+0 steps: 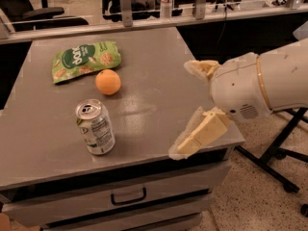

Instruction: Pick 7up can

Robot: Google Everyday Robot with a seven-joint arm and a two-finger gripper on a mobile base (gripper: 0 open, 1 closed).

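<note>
The 7up can (95, 127) stands upright near the front left of the grey table (154, 66), its white label facing me and its pull-tab top showing. My gripper (185, 109) hangs over the table's right part, well to the right of the can and apart from it. Its two cream fingers are spread wide, one fingertip (193, 66) at the back and one near the front edge. It holds nothing.
An orange (108, 82) lies just behind the can. A flat green snack bag (84, 59) lies behind the orange at the back left. A drawer with a handle (128, 196) is under the tabletop. Office chairs and a rail stand behind the table.
</note>
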